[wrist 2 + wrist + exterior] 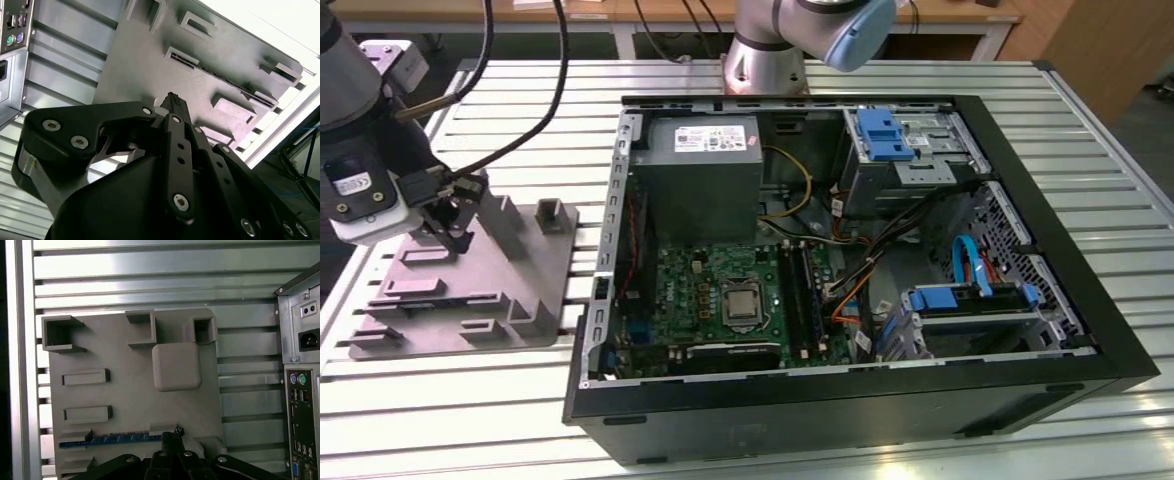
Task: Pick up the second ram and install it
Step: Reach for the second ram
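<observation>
Grey holder tray (454,300) keeps the second ram (110,438) standing on edge, leaving its top free to grasp. At the stick's end the end effector (173,433) is drawn narrow. It does not grip the stick.

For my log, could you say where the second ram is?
The second ram lies in the grey holder tray by the tool, on the exterior view's left of the case.
</observation>
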